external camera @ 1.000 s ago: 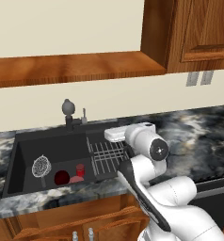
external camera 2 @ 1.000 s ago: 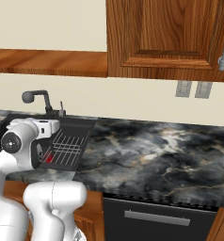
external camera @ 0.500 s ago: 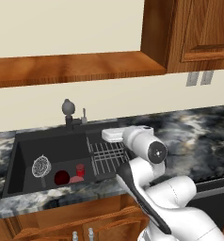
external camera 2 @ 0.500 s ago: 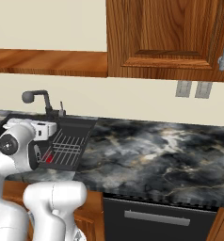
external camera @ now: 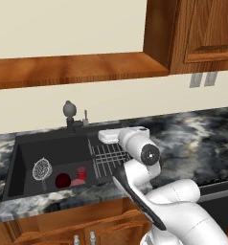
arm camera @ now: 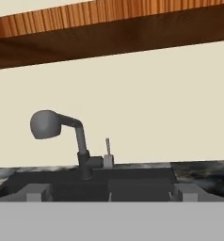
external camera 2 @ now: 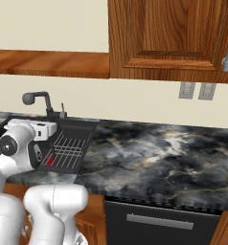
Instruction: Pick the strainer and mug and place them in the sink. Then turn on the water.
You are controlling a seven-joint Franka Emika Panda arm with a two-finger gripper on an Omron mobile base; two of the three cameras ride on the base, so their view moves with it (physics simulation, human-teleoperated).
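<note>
You see the strainer (external camera: 41, 169) and the mug (external camera: 62, 180) already lying on the floor of the sink (external camera: 20, 158), at lower left of the left base view, the mug just beside a brighter red item (external camera: 81, 173). With both things placed, the remaining step appears to be the water. No blue stream falls from the faucet (arm camera: 57, 127), so it is judged still off.

The gripper (arm camera: 112, 192) sits at the bottom of the hand view, its fingertips (arm camera: 36, 192) set apart with nothing between them. It is aimed at the faucet base and the thin upright lever (arm camera: 107, 149) beside it, at centre frame. The hand is held level above the ribbed rack (external camera: 108, 155), probably to reach that lever.
</note>
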